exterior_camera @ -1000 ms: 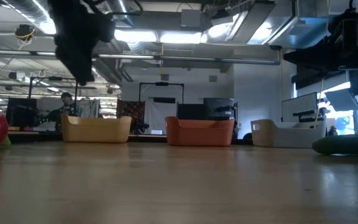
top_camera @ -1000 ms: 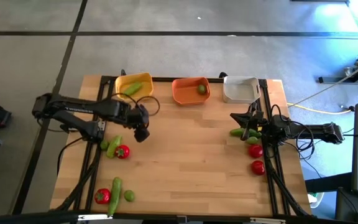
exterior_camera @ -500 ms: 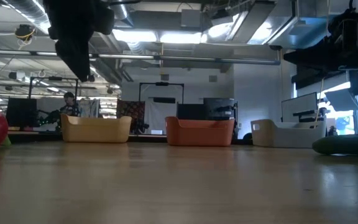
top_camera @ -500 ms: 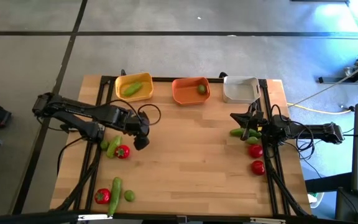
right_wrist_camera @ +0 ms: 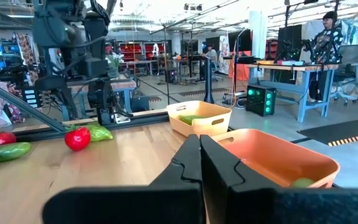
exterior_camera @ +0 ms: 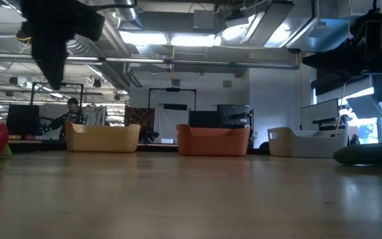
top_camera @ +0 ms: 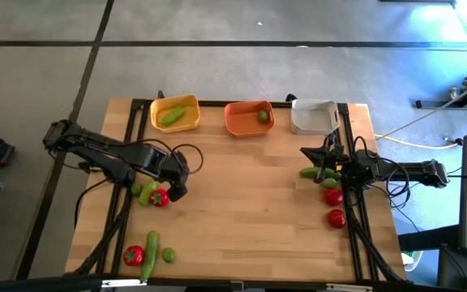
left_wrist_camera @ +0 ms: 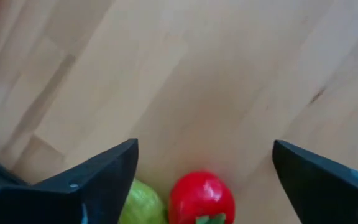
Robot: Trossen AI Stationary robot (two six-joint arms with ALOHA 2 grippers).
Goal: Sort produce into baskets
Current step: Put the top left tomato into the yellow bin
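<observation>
My left gripper [top_camera: 175,190] hangs open and pointing down, just right of a red tomato piece [top_camera: 159,197] and green pieces [top_camera: 143,191] on the table's left side. In the left wrist view the tomato [left_wrist_camera: 201,198] and a green piece [left_wrist_camera: 143,203] lie below the gap between the open fingers [left_wrist_camera: 205,149], untouched. The yellow basket [top_camera: 174,113] holds a green cucumber piece. A lime lies in the orange basket [top_camera: 249,118]. The white basket [top_camera: 313,116] stands at the far right. My right gripper [right_wrist_camera: 199,163] rests shut by the right edge.
More produce lies on the table: a tomato [top_camera: 133,255], a cucumber piece [top_camera: 151,243] and a lime [top_camera: 169,255] near the front left, and green pieces [top_camera: 314,172] and two tomatoes [top_camera: 333,195] [top_camera: 336,217] by the right arm. The wooden middle of the table [top_camera: 250,203] is bare.
My left gripper has swung toward the table's near and left edges, away from the yellow basket, and now hangs beside the red tomato piece on the left side. The produce and the baskets have stayed where they were.
</observation>
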